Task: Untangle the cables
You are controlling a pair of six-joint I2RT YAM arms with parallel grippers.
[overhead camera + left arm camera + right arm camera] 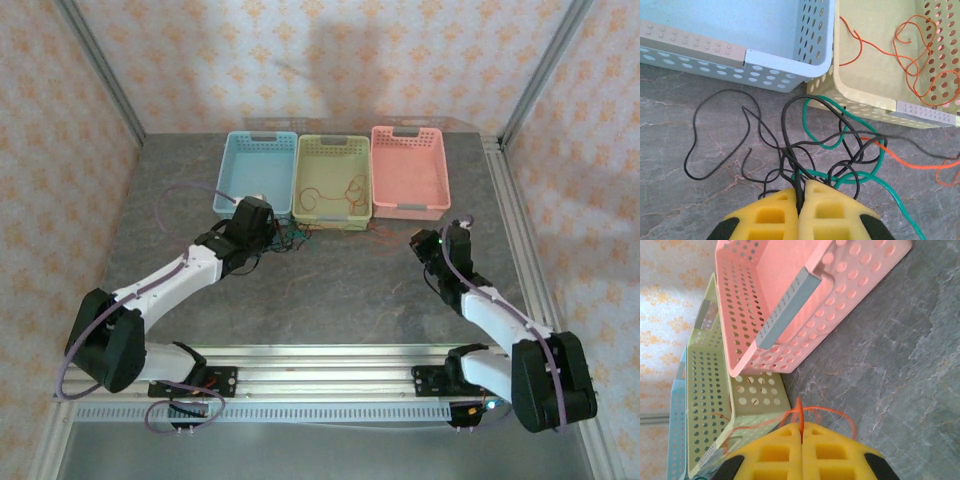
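Cables [790, 150] lie knotted on the grey table [330, 300] toward its far edge, just in front of the near walls of three baskets set side by side along that edge. The left gripper [801, 187] has its yellow pads pressed together on a black cable [798, 182] at the near side of the knot, where black loops cross a green cable [882, 150] below the corner shared by the blue basket [228, 170] and the green basket [300, 180]. Well apart, nearer the table's right edge and just off the pink basket [410, 210], the right gripper [801, 426] is clamped on an orange cable [799, 407] that trails back across the tabletop toward the tangle. A second orange strand [912, 55] sits coiled loosely inside the green basket. With each arm pinching a different wire on opposite sides of the snarl, the setup looks meant for drawing the two apart, the left hold anchoring the mass while the orange line slides free. The baskets appear ready to receive separated wires.
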